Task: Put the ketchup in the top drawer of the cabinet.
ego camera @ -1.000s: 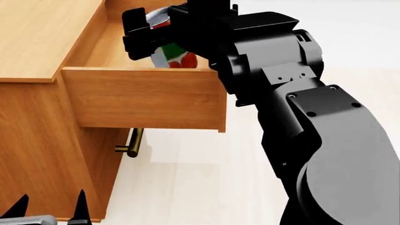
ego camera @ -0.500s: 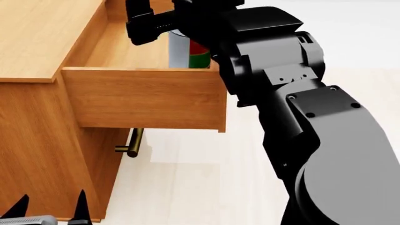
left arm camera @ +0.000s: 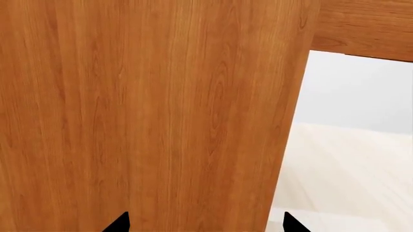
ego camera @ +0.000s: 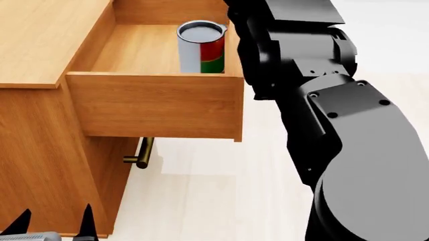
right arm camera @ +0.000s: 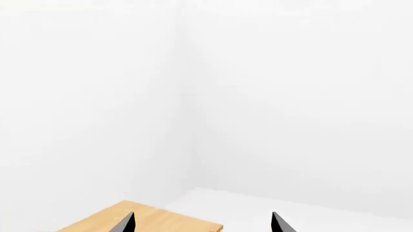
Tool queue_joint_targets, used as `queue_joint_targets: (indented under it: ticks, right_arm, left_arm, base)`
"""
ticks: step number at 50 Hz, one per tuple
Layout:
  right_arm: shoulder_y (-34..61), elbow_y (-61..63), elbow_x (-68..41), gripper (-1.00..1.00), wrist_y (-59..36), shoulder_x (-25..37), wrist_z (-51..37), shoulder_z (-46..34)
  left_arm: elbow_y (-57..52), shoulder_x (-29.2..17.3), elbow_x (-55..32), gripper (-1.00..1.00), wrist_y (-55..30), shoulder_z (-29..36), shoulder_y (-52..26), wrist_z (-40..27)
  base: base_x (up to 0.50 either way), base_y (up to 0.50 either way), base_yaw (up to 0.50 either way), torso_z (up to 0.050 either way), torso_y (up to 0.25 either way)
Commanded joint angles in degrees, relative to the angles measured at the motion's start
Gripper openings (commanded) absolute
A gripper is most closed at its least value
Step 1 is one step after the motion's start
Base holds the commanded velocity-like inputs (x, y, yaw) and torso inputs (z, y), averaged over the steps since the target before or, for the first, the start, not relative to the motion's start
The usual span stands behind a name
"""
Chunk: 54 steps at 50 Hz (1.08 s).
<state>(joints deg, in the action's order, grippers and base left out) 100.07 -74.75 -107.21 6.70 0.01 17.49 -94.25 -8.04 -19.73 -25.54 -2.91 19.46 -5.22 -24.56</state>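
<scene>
The ketchup point(ego camera: 201, 47), a red and green tin with a silver lid, stands upright by itself inside the pulled-out top drawer point(ego camera: 154, 105) of the cabinet point(ego camera: 40, 45), near the drawer's right wall. Nothing grips it. My right arm point(ego camera: 322, 100) rises beside the drawer and leaves the head view at the top. In the right wrist view the right gripper point(right arm camera: 202, 223) is open and empty, facing white walls with a corner of the cabinet point(right arm camera: 148, 221) below it. My left gripper point(ego camera: 55, 222) hangs low beside the cabinet, open point(left arm camera: 205, 224), facing the cabinet's wooden side point(left arm camera: 148, 116).
A brass bar handle point(ego camera: 140, 153) on the lower drawer front sticks out under the open drawer. Pale floor point(ego camera: 221, 191) spreads in front of the cabinet. White walls point(right arm camera: 290, 96) meet in a corner behind it.
The right gripper let go of the ketchup and rose out of the head view. The tin, tilted in the jaws a second ago, now stands upright in the drawer. The left arm has not moved.
</scene>
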Motion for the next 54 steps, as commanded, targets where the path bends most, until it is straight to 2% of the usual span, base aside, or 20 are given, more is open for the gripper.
queue_joint_targets:
  ticks: [1, 4, 14, 17, 19, 24, 27, 30, 33, 37, 48, 54]
  right_arm:
    - [1.66, -0.21, -8.74, 1.00, 5.18, 0.00, -2.10, -6.07]
    - [2.81, -0.18, -9.92, 1.00, 5.87, 0.00, -2.43, -7.68]
    - [5.28, 0.01, -11.44, 1.00, 8.45, 0.06, -0.35, -5.08]
    - [5.98, 3.00, -11.61, 1.00, 9.64, 1.90, -1.38, -4.72]
    - [7.06, 16.56, -9.24, 1.00, 14.60, 8.68, -8.07, -5.22]
    - [8.84, 36.69, -5.40, 1.00, 20.21, 19.18, -18.02, -5.80]
    - [9.37, 44.46, -4.12, 1.00, 21.99, 23.37, -21.58, -5.74]
    - [10.80, 56.09, 1.76, 1.00, 25.15, 29.78, -28.87, -7.91]
    - [11.10, 62.55, 3.18, 1.00, 26.09, 33.61, -31.49, -8.04]
    - [11.36, 76.34, 10.99, 1.00, 29.37, 42.21, -40.30, -10.05]
    - [8.42, 98.45, 26.97, 1.00, 32.23, 57.49, -54.98, -14.04]
    - [3.04, 103.23, 37.89, 1.00, 33.72, 61.76, -63.99, -16.21]
  left_arm:
    - [-0.28, -0.14, 0.03, 1.00, -0.18, 0.18, -0.12, -0.28]
    - [-2.17, -0.80, 0.76, 1.00, -0.09, 0.20, -0.09, -0.70]
    - [-8.35, -2.18, 3.26, 1.00, 2.18, 0.30, 1.03, -1.68]
    - [-9.40, -2.42, 3.65, 1.00, 1.94, 0.51, 1.11, -1.95]
    - [-10.46, -2.67, 3.65, 1.00, 1.56, 0.52, 1.19, -2.22]
    - [-11.56, -2.90, 3.75, 1.00, 1.16, 0.72, 1.40, -2.54]
    - [-11.91, -2.99, 3.77, 1.00, 0.87, 0.87, 1.43, -2.66]
    - [-12.76, -3.15, 4.01, 1.00, 0.61, 1.03, 1.72, -2.99]
    - [-13.55, -3.40, 4.08, 1.00, 0.41, 1.03, 1.93, -3.22]
    - [-15.80, -3.87, 4.36, 1.00, -0.27, 1.28, 2.37, -3.78]
    - [-20.65, -5.31, 4.53, 1.00, -1.30, 1.25, 3.89, -4.92]
    - [-22.40, -5.93, 4.65, 1.00, -1.83, 1.20, 4.63, -5.50]
  base:
    - [0.00, 0.00, 0.00, 0.000, 0.000]
    - [0.00, 0.00, 0.00, 0.000, 0.000]
    - [0.00, 0.00, 0.00, 0.000, 0.000]
    - [0.00, 0.00, 0.00, 0.000, 0.000]
    - [0.00, 0.00, 0.00, 0.000, 0.000]
    - [0.00, 0.00, 0.00, 0.000, 0.000]
    - [0.00, 0.00, 0.00, 0.000, 0.000]
    - [0.00, 0.00, 0.00, 0.000, 0.000]
    - [0.00, 0.00, 0.00, 0.000, 0.000]
    - [0.00, 0.00, 0.00, 0.000, 0.000]
    - [0.00, 0.00, 0.00, 0.000, 0.000]
    - [0.00, 0.00, 0.00, 0.000, 0.000]
